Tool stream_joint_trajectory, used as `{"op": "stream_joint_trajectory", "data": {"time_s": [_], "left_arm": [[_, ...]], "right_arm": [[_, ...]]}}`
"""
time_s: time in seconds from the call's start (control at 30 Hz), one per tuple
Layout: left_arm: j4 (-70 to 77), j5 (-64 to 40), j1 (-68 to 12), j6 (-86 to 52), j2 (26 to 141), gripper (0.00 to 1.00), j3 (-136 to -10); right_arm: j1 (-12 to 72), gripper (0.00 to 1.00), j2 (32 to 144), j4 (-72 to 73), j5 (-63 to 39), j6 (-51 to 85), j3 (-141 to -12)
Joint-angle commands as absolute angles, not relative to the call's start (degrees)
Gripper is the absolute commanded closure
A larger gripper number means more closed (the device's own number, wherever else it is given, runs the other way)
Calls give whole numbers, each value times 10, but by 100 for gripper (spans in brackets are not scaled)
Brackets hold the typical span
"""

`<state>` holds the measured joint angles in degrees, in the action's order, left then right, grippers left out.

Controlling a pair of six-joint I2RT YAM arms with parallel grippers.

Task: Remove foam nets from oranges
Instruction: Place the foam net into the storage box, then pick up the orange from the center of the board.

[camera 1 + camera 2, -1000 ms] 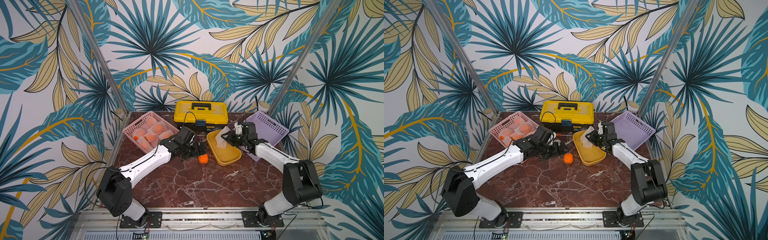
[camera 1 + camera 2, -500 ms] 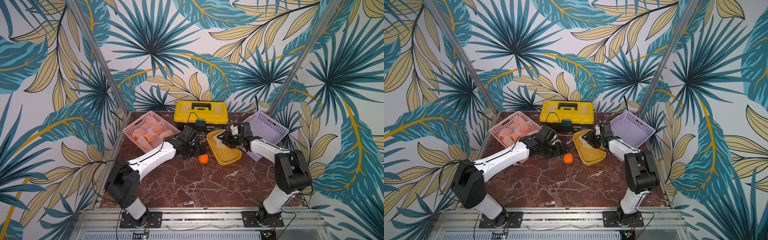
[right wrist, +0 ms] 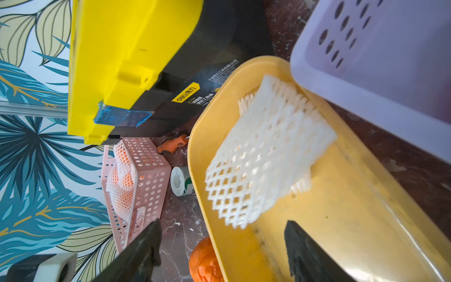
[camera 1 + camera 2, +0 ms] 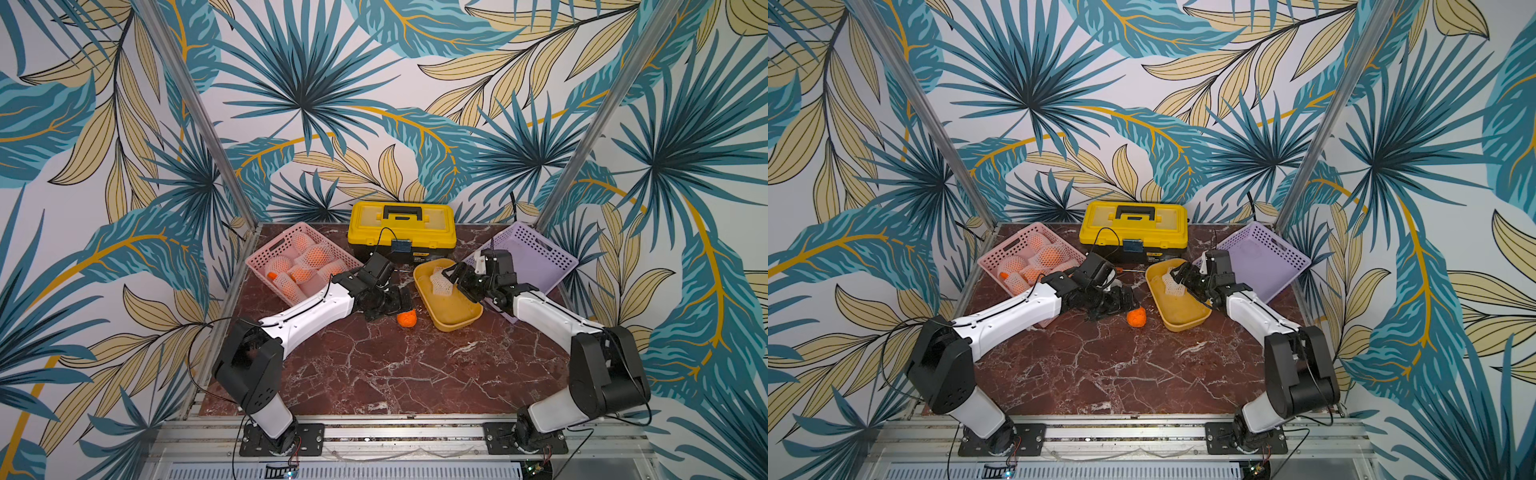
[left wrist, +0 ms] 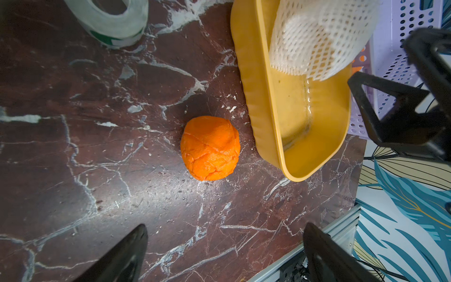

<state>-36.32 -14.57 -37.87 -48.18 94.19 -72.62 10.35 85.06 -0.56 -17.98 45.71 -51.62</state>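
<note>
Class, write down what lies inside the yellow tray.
The yellow tray holds a white foam net at its end near the toolbox; its remaining floor is bare. Another net beneath the first is partly covered.

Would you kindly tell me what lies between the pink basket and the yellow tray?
A tape roll and an orange-handled screwdriver lie there, as seen in the right wrist view.
</note>
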Motion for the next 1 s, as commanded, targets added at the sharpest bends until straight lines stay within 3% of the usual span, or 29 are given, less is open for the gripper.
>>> {"op": "stream_joint_trajectory", "data": {"time_s": [0.0, 0.4, 0.6, 0.97], "left_arm": [[-371, -143, -382, -475, 932, 1, -726], [-380, -143, -381, -460, 931, 1, -752], [-420, -103, -368, -440, 907, 1, -775], [-458, -42, -222, -422, 793, 1, -741]], "right_arm": [[107, 19, 777, 11, -121, 468, -468], [124, 19, 632, 3, -100, 390, -422], [246, 19, 708, -89, -81, 294, -503], [418, 19, 856, -181, 60, 252, -563]]}}
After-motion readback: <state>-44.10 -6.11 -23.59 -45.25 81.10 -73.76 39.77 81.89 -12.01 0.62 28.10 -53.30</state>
